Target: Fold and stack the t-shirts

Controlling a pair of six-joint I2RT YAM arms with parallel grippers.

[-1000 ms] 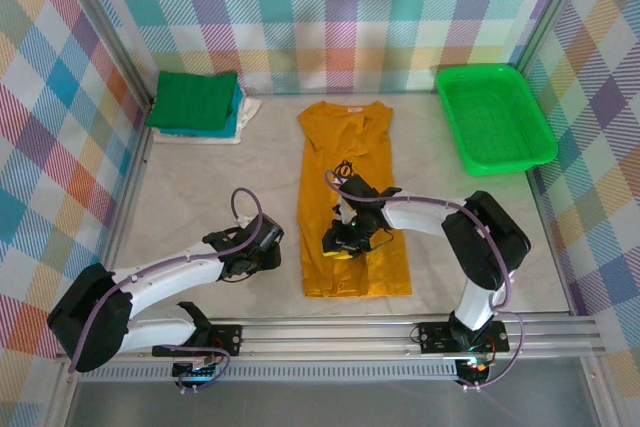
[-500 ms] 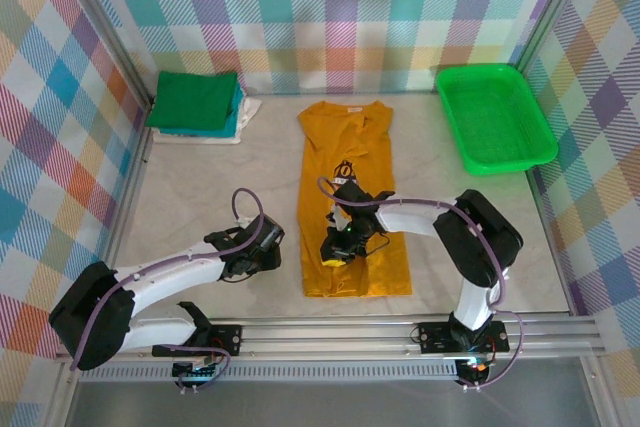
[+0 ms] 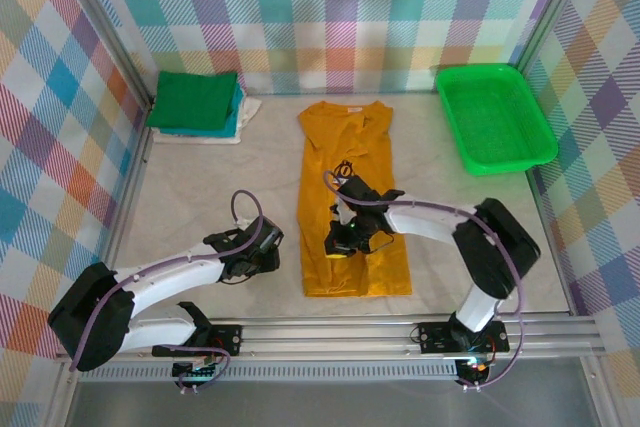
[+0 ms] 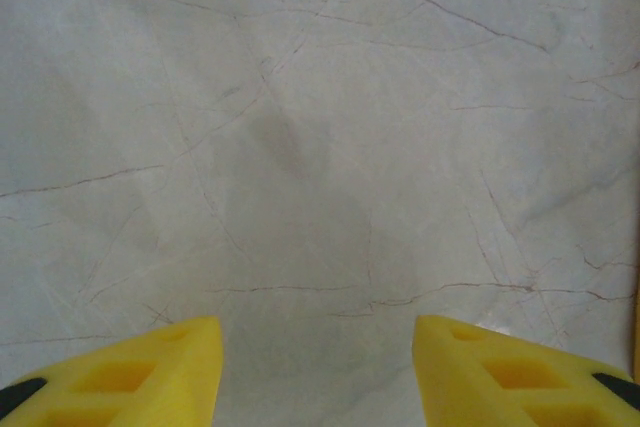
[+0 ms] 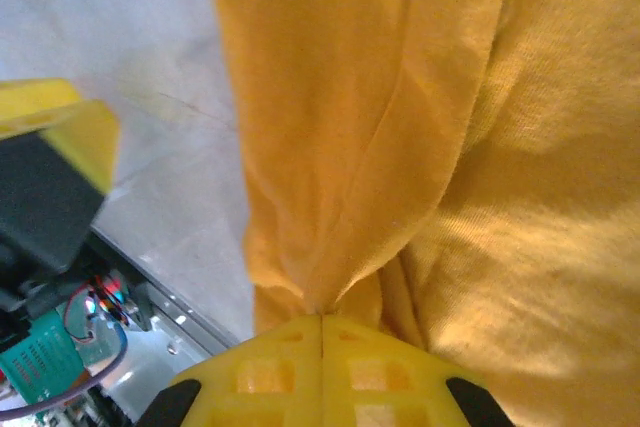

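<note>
The mustard-yellow t-shirt (image 3: pixel 350 157) lies lengthwise in the middle of the table, collar to the back. My right gripper (image 3: pixel 340 245) is shut on a pinch of its cloth near the lower left side. In the right wrist view the fingers (image 5: pixel 270 372) meet, and a ridge of the yellow shirt (image 5: pixel 400 97) rises out of them. My left gripper (image 3: pixel 255 252) hovers over bare table to the left of the shirt. Its yellow fingertips (image 4: pixel 170 377) stand apart with nothing between them. Folded t-shirts are stacked at the back left: dark green (image 3: pixel 192 99) on top, then teal (image 3: pixel 236 115), then white (image 3: pixel 215 136).
A bright green mesh tray (image 3: pixel 470 152) stands at the back right. Checked walls close in the marble table (image 3: pixel 200 187) on three sides. A metal rail (image 3: pixel 400 332) with the arm bases runs along the near edge.
My right gripper's jaws have closed on the yellow shirt's cloth and gathered it into a pinch. The left arm has stayed where it was.
</note>
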